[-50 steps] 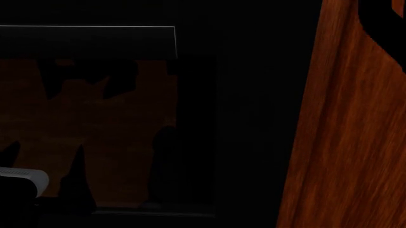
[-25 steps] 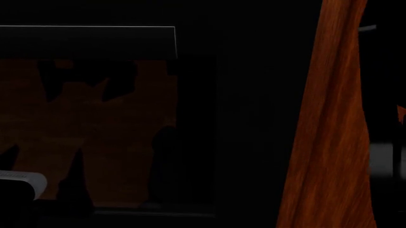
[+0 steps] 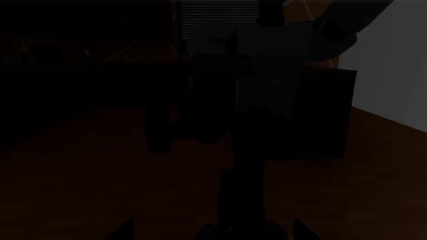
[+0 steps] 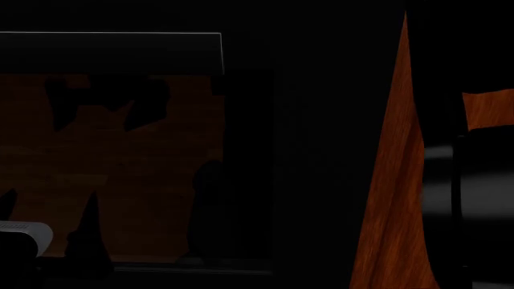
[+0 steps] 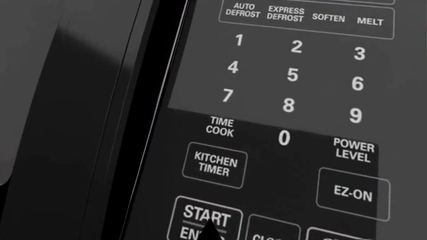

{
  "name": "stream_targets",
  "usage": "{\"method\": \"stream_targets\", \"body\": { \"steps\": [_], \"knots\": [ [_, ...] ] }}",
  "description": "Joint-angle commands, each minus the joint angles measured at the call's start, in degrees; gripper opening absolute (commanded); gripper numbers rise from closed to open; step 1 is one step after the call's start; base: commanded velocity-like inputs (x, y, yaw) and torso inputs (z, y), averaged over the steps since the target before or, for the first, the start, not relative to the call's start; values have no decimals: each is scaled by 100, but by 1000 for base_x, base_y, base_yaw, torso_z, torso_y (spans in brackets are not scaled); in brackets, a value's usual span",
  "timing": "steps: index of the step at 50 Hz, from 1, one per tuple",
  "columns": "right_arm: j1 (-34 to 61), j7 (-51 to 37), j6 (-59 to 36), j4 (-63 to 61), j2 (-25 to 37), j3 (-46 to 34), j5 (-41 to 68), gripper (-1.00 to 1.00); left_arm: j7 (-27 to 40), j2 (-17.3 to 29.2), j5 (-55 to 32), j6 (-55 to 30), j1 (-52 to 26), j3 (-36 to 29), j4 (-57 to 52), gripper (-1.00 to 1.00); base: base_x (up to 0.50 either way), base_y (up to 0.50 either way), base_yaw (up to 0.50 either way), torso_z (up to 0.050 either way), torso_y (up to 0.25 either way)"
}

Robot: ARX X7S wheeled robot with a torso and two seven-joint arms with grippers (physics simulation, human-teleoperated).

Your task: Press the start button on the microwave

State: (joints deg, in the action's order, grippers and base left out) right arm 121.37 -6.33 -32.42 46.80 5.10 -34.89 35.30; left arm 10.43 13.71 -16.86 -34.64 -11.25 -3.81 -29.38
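The black microwave fills the head view, with its glossy door window (image 4: pixel 120 168) and plain black control strip (image 4: pixel 321 150). In the right wrist view the keypad is very close. The START button (image 5: pixel 200 212) lies right at my right gripper (image 5: pixel 211 231), whose fingers show as one dark pointed tip over the button's lower edge. I cannot tell whether the tip touches it. My left gripper (image 3: pixel 212 233) faces dark glossy glass, its two fingertips (image 3: pixel 127 233) wide apart and empty. The glass reflects a pale robot body (image 3: pixel 267 60).
A reddish-brown wood cabinet door (image 4: pixel 398 211) stands edge-on right of the control strip. My right arm (image 4: pixel 482 192) shows as a dark cylinder beyond it. A white part of my left arm (image 4: pixel 24 232) sits at the lower left. Other keys surround START: KITCHEN TIMER (image 5: pixel 215 165), EZ-ON (image 5: pixel 352 193).
In the head view the wood panel at the right has narrowed to a thin wedge, and my dark right arm has come into view beside it. The microwave has not moved.
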Motion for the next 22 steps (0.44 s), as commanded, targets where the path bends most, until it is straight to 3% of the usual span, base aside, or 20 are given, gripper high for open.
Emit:
{"method": "stream_targets", "body": {
  "steps": [1, 6, 22],
  "knots": [
    [25, 377, 576, 1056, -281, -62, -186, -100, 16, 35, -30, 49, 41, 14, 32, 100, 15, 4, 8, 0, 0],
    [104, 455, 823, 1588, -394, -60, -193, -100, 21, 48, -52, 84, 82, 35, 48, 100, 16, 4, 9, 5, 0],
    [-181, 47, -56, 789, -93, -104, 26, -100, 90, 92, -63, 71, 100, 3, -37, 100, 9, 2, 5, 2, 0]
  ]
}}
